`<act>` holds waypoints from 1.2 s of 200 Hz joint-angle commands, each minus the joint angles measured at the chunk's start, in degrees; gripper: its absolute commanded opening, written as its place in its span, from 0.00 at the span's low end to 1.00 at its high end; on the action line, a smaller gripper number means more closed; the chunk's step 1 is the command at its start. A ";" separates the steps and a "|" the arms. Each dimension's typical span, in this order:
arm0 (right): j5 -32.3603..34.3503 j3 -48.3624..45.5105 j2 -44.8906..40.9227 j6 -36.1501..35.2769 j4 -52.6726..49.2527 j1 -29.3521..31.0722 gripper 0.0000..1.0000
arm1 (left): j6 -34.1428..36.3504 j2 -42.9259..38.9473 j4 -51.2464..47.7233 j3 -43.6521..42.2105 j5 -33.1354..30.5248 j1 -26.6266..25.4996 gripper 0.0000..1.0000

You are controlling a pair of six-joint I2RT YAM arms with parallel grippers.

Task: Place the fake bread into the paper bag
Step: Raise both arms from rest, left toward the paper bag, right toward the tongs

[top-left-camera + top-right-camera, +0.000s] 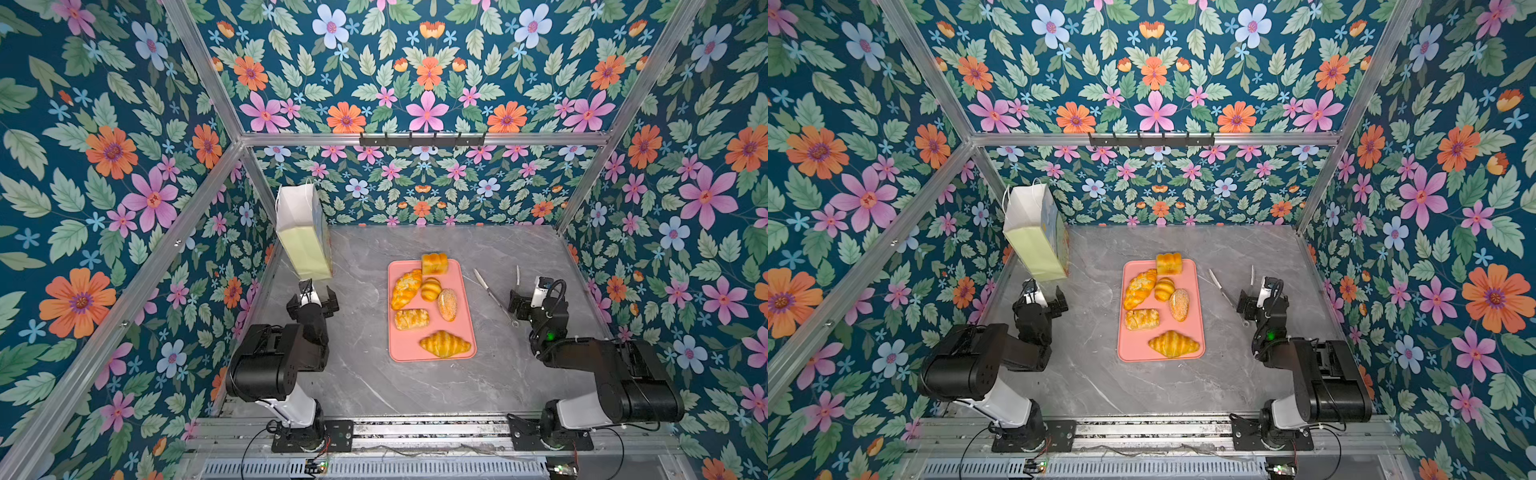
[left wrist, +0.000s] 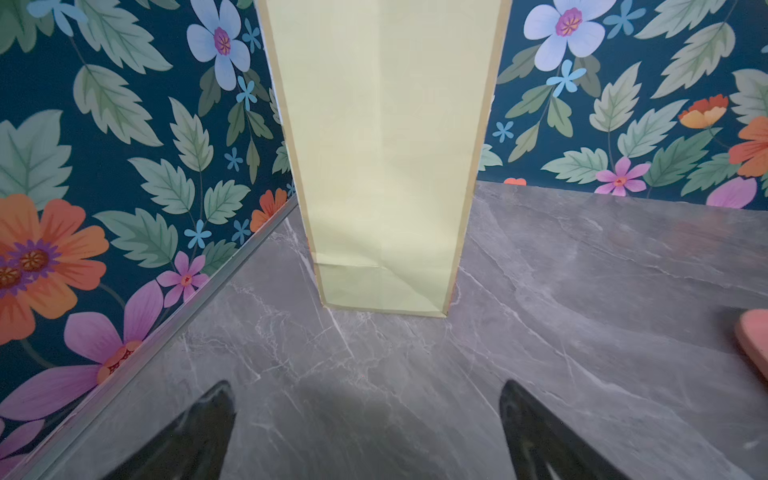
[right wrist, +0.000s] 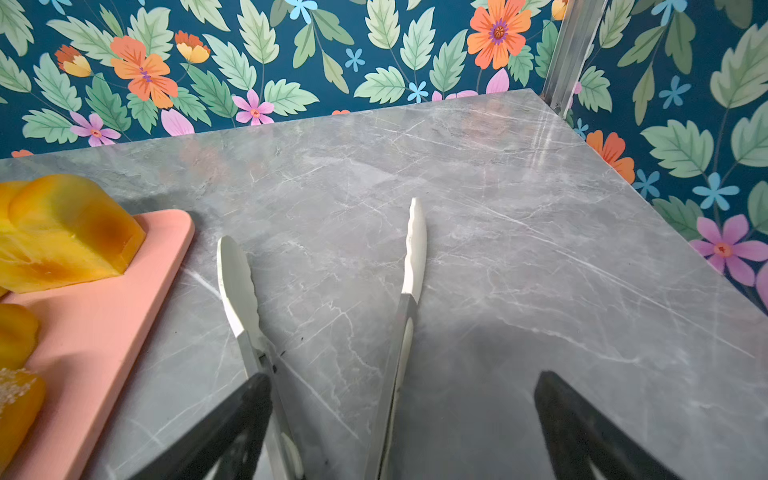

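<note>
We see golden-orange bread [image 1: 444, 344] on a pink tray [image 1: 405, 347], a pale yellow-green bag [image 1: 305, 253] that is white inside, a grey marbled table [image 1: 374, 382], and teal walls [image 1: 104, 124] patterned with flowers and leaves.

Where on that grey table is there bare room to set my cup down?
Bare: the wide stretch of table between the pink tray and the near rail, and the gap between the paper bag and the tray. Crowded: the tray, full of fake bread, and beside it the tongs.
</note>
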 commanded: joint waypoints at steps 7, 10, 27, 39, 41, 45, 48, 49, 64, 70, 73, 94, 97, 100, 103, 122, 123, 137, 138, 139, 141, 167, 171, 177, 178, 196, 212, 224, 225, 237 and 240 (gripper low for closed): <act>0.55 0.30 0.07 -0.27 0.35 0.01 0.99 | 0.53 -0.07 0.36 0.27 -0.01 -0.03 1.00; 0.56 0.31 0.12 -0.28 0.37 0.05 0.99 | 0.53 -0.11 0.39 0.26 -0.05 -0.03 1.00; 0.53 0.35 0.12 -0.27 0.38 0.07 0.99 | 0.53 -0.08 0.39 0.29 -0.04 -0.03 1.00; 0.52 0.32 0.12 -0.28 0.38 0.02 0.99 | 0.53 -0.12 0.47 0.25 0.06 -0.03 1.00; 0.53 0.31 0.08 -0.25 0.38 0.01 0.99 | 0.53 -0.09 0.51 0.21 0.09 -0.03 1.00; 0.55 0.32 0.06 -0.27 0.38 0.02 0.99 | 0.53 -0.11 0.51 0.19 0.12 -0.04 1.00; 0.55 0.32 0.06 -0.28 0.38 0.03 0.99 | 0.54 -0.12 0.48 0.20 0.08 -0.05 1.00; 0.54 0.36 0.09 -0.28 0.38 0.02 0.99 | 0.53 -0.12 0.46 0.20 0.06 -0.04 1.00; 0.54 0.34 0.08 -0.28 0.38 0.03 0.99 | 0.53 -0.07 0.52 0.20 0.07 -0.03 1.00; 0.52 0.32 0.10 -0.25 0.37 0.05 0.99 | 0.53 -0.09 0.50 0.20 0.08 -0.03 1.00; 0.50 0.30 0.05 -0.27 0.37 0.01 0.99 | 0.53 -0.10 0.52 0.19 0.11 -0.03 1.00; 0.56 0.33 0.12 -0.28 0.38 0.06 0.99 | 0.44 -0.10 0.49 0.22 0.21 -0.03 1.00; 0.50 0.30 0.10 -0.28 0.38 0.09 0.99 | 0.44 -0.10 0.51 0.23 0.21 -0.03 1.00; 0.52 0.31 0.12 -0.28 0.38 0.04 0.99 | 0.44 -0.07 0.52 0.25 0.20 -0.07 1.00; 0.53 0.37 0.12 -0.25 0.40 0.05 0.99 | 0.44 -0.04 0.47 0.19 0.21 -0.03 1.00; 0.51 0.33 0.12 -0.23 0.42 0.01 0.99 | 0.45 -0.12 0.61 0.20 0.22 -0.03 1.00; 0.52 0.36 0.08 -0.25 0.40 0.05 0.99 | 0.44 -0.12 0.61 0.20 0.22 -0.03 1.00; 0.43 0.30 0.12 -0.27 0.38 0.03 0.99 | 0.44 -0.17 0.63 0.05 0.26 -0.03 1.00; 0.44 0.34 0.12 -0.28 0.38 0.02 0.99 | 0.44 -0.14 0.66 0.08 0.24 -0.03 1.00; 0.44 0.32 0.12 -0.28 0.38 0.05 0.99 | 0.44 -0.17 0.68 0.10 0.18 -0.03 1.00; 0.44 0.30 0.12 -0.25 0.38 0.02 0.99 | 0.48 -0.17 0.69 0.11 0.27 -0.07 1.00; 0.88 0.00 -0.12 -0.31 1.08 0.10 0.99 | 0.57 -0.99 0.97 -0.31 0.00 -0.03 1.00; 0.91 -0.32 -0.71 -0.44 1.33 0.15 0.99 | 0.61 -1.63 0.81 -0.41 -0.08 -0.07 1.00; 0.98 -0.93 -1.74 -0.43 1.42 0.21 0.99 | 0.70 -2.99 -0.05 -0.50 -0.03 -0.03 1.00; 1.02 -1.02 -2.00 -0.39 1.38 0.24 0.99 | 0.74 -3.27 -0.38 -0.46 0.01 -0.03 1.00; 3.58 -0.80 -8.54 0.50 -4.63 0.19 0.99 | -0.24 -10.18 -10.74 1.47 -0.90 -0.03 1.00; 5.10 2.23 -14.93 1.73 -16.03 0.19 0.99 | -2.38 -16.71 -19.86 3.42 -2.34 -0.03 1.00; 7.05 4.61 -17.65 4.83 -20.33 0.18 0.99 | -5.32 -21.11 -25.27 5.12 -4.59 -0.03 1.00; 7.22 4.83 -17.95 5.22 -20.57 0.18 0.99 | -5.56 -21.51 -25.82 5.30 -4.78 -0.03 1.00; 9.22 7.00 -19.95 10.75 -23.73 0.03 0.99 | -10.19 -25.50 -33.41 8.48 -6.61 -0.03 1.00; 9.37 7.75 -20.26 11.91 -24.71 0.05 0.99 | -11.15 -26.29 -35.51 9.53 -6.87 -0.05 1.00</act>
